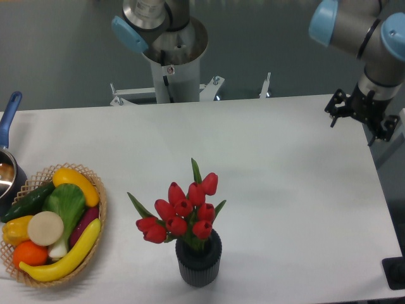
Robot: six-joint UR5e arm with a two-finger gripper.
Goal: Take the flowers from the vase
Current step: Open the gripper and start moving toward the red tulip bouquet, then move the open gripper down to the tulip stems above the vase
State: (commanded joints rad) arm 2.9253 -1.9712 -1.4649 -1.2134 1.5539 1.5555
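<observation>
The flowers (183,212), a bunch of red tulip buds with green stems and leaves, stand upright in the vase (199,259), a small dark grey ribbed pot near the table's front edge, a little right of centre. My gripper (354,126) hangs at the far right, above the table's back right corner, well away from the vase. Its two black fingers (333,113) stand apart with nothing between them. Nothing touches the flowers.
A woven basket (101,209) of toy vegetables and fruit sits at the front left. Behind it, at the left edge, is a blue-handled saucepan (7,168). The arm's base (171,57) stands behind the table's back edge.
</observation>
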